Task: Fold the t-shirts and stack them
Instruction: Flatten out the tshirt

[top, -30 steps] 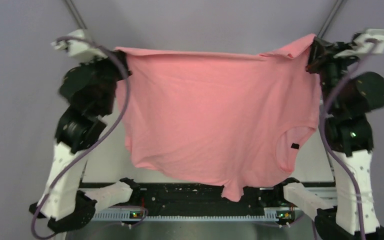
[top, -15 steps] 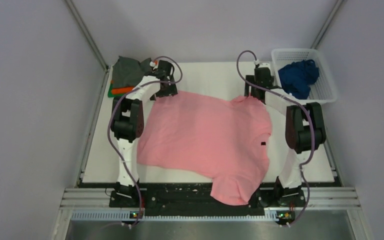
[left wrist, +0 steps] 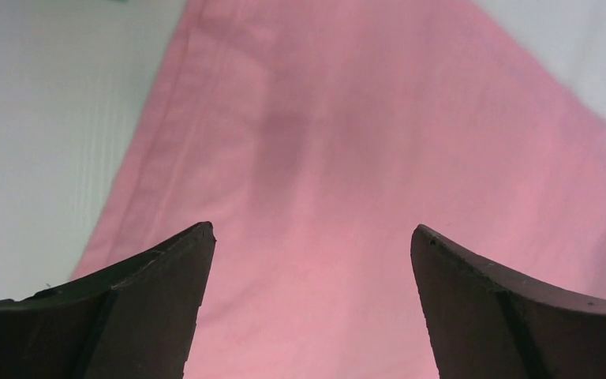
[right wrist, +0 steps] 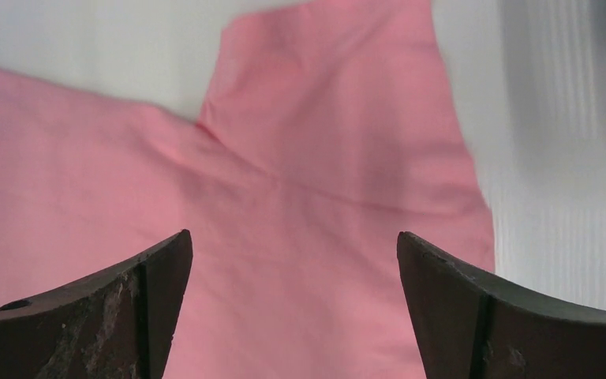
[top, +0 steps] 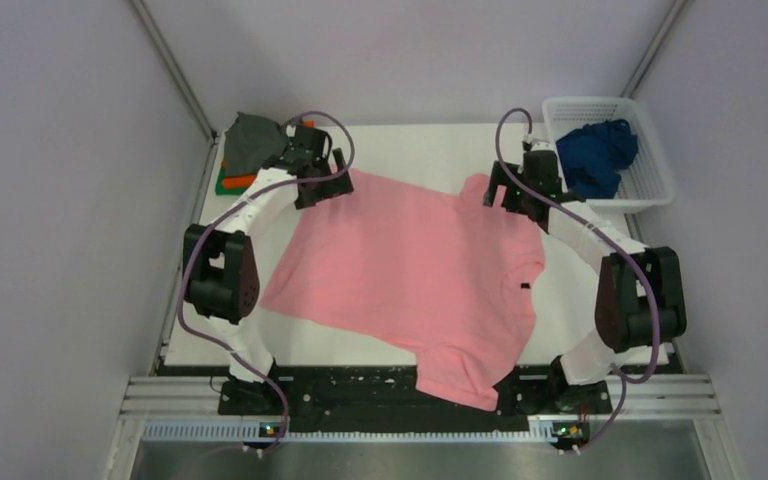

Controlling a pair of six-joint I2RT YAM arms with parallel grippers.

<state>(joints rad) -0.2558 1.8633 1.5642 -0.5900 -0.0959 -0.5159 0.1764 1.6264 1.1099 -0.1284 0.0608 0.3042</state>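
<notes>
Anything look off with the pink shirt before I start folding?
Yes: the pink t-shirt lies skewed on the table, and its near sleeve hangs past the near edge onto the black rail. No damage shows.

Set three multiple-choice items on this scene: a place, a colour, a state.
1. The dark blue shirt lies: A in the white basket; B on a chair; C on a shelf.
2. The top shirt of the far-left pile is: A yellow; B grey; C white.
3. The left gripper and right gripper are: A shut on sleeves; B out of view; C open.
Key: A, blue cloth sits inside the basket; B, grey cloth tops it; C, both wrist views show jaws apart above the pink shirt.
</notes>
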